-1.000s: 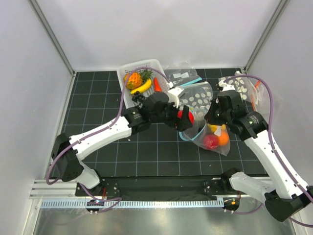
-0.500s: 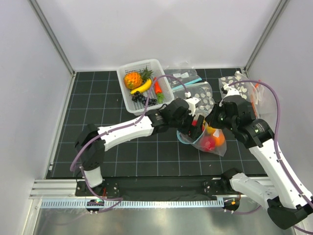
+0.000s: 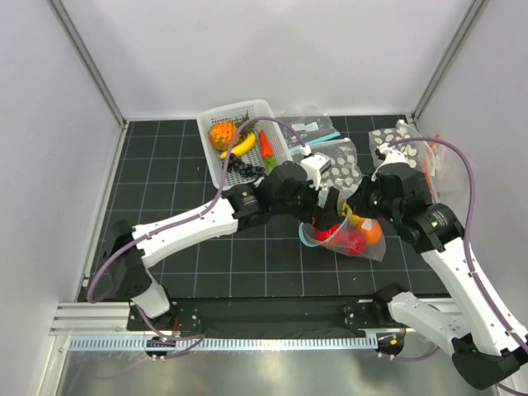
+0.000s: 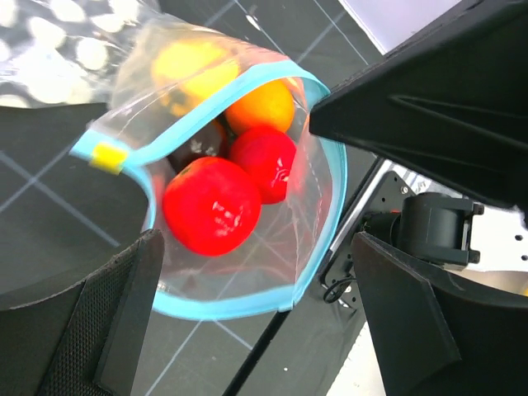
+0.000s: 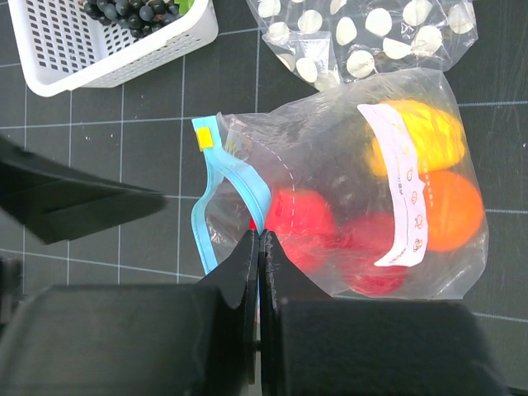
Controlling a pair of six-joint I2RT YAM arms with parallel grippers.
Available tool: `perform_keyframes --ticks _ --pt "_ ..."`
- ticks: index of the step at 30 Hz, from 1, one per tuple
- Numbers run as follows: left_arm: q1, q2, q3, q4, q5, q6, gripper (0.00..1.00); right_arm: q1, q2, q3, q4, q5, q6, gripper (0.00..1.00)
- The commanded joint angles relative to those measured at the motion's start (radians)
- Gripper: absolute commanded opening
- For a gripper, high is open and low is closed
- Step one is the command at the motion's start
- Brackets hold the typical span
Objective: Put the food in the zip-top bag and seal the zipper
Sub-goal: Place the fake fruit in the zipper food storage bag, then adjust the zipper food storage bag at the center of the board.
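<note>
The zip-top bag [image 3: 363, 245] lies on the black mat, its mouth held open. Inside, the left wrist view shows two red apples [image 4: 212, 205] [image 4: 264, 163], the orange [image 4: 260, 106] and the yellow lemon [image 4: 190, 70]. The teal zipper [image 4: 223, 307] rings the open mouth. My left gripper [image 4: 256, 330] is open and empty, just outside the mouth [image 3: 328, 210]. My right gripper [image 5: 260, 238] is shut on the zipper [image 5: 247, 186] at the bag's upper lip and holds it up [image 3: 356, 206]. The fruits show through the bag's wall [image 5: 330, 140].
A white basket [image 3: 239, 106] at the back holds a pineapple, a banana, grapes and a red pepper. Dotted clear bags [image 3: 338, 161] [image 3: 396, 140] and a bag with black print [image 3: 307, 128] lie behind the zip-top bag. Grey walls close both sides.
My left gripper carried a red apple to the bag's mouth and let it go inside; it is now open and drawn back slightly. The right gripper kept its hold on the zipper.
</note>
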Motion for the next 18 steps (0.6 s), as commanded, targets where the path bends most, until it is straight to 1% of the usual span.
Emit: perform_keyframes --ticks 1,4,5,7,8,9,11,12,13,17,18 --pt "0.014 -0.089 -0.022 -0.047 -0.072 0.025 1.0 -0.003 -0.017 0.008 0.048 0.015 0.008 0.01" --pt "0.067 -0.138 -0.056 -0.057 -0.068 0.025 1.0 -0.003 -0.02 0.011 0.045 0.016 0.003 0.01" --pt "0.116 -0.146 -0.062 -0.061 -0.065 0.026 1.0 -0.003 -0.02 0.011 0.045 0.018 0.003 0.01" --pt "0.171 -0.167 -0.078 -0.082 -0.045 0.031 1.0 -0.001 -0.022 0.014 0.045 0.016 -0.003 0.01" --pt "0.232 -0.167 -0.078 -0.091 -0.043 0.037 1.0 -0.004 -0.023 0.014 0.046 0.016 -0.005 0.01" --pt "0.262 -0.158 -0.065 -0.113 -0.067 0.046 1.0 -0.003 -0.023 0.012 0.046 0.016 -0.006 0.01" --pt "0.323 -0.127 -0.033 -0.187 -0.141 0.094 1.0 -0.004 -0.023 0.012 0.049 0.018 -0.009 0.01" --pt "0.337 -0.086 0.006 -0.212 -0.179 0.111 1.0 -0.003 -0.023 0.012 0.049 0.019 -0.008 0.01" --pt "0.365 -0.063 0.027 -0.232 -0.254 0.123 1.0 -0.004 -0.022 0.011 0.054 0.016 -0.011 0.01" --pt "0.449 0.067 0.129 -0.278 -0.282 0.161 1.0 -0.003 -0.02 0.009 0.06 0.012 -0.015 0.01" --pt "0.463 0.095 0.177 -0.294 -0.287 0.167 1.0 -0.003 -0.017 0.009 0.06 0.013 -0.015 0.01"
